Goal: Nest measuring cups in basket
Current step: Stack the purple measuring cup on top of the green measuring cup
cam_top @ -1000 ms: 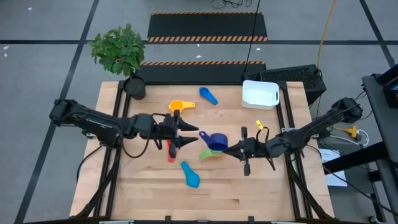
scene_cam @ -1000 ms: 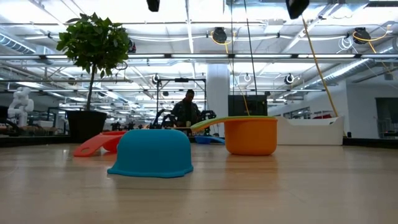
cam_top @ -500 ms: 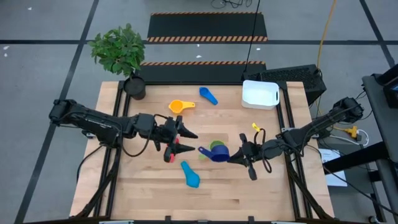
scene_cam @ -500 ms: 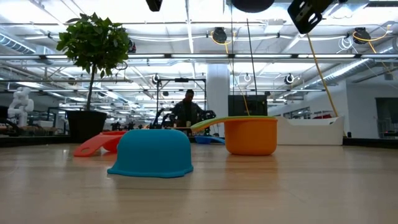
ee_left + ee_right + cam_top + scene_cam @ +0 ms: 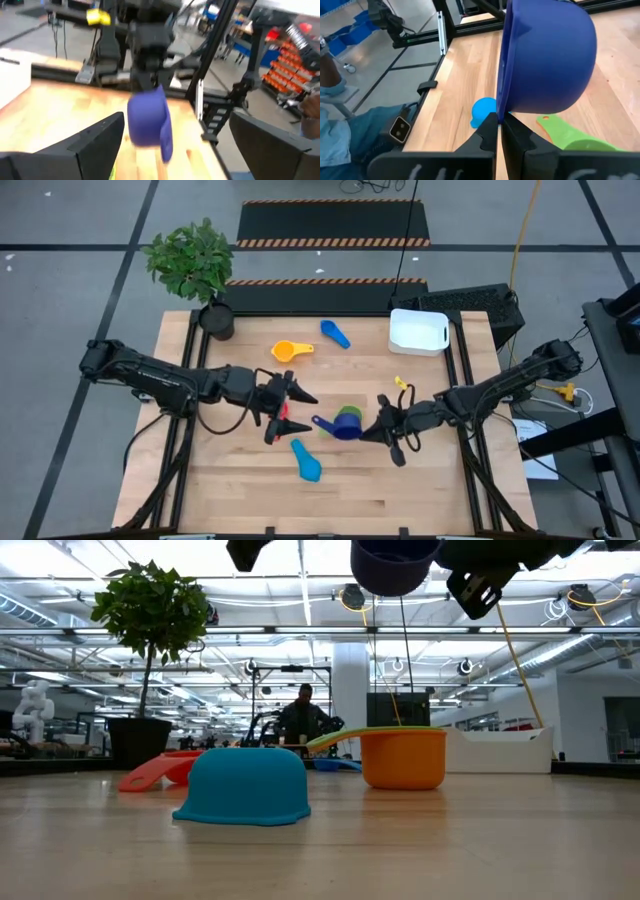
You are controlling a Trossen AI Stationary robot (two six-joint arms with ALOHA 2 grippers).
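Navy plastic measuring cup (image 5: 344,427), round-bowled with a short flat handle, pinched at its rim by the right gripper (image 5: 366,431) and lifted clear of the wooden table (image 5: 420,490). Well apart from the white rectangular plastic basket (image 5: 418,330), out toward the table's middle. In the right wrist view, both dark fingers (image 5: 487,135) pressed tight together on the thin rim, bowl (image 5: 550,60) tipped on its side. In the low view, only the cup's dark underside (image 5: 390,565) at the upper edge, above everything resting on the wood.

Directly beneath the held cup, a green plastic measuring cup (image 5: 350,415) on the table, its handle (image 5: 567,136) poking out under the navy bowl.

Left gripper (image 5: 295,408) farther from the basket than the navy cup, facing it, jaws spread wide and grasping nothing; through the left wrist view, the navy cup (image 5: 147,120) hanging in the gap ahead of the two parted fingers (image 5: 95,142), not touching either. Under that gripper, a red plastic measuring cup (image 5: 276,426), partly hidden.

Light blue plastic measuring cup (image 5: 308,463) mouth-down, farthest from the basket of all the cups. Mid blue plastic measuring cup (image 5: 335,333) near the basket, level with it. Orange plastic measuring cup (image 5: 288,351) a little beyond that. Small yellow tag on the right arm.

Basket itself holding no cup. Dark round plant pot (image 5: 217,320) with a leafy plant at the corner across from the basket.
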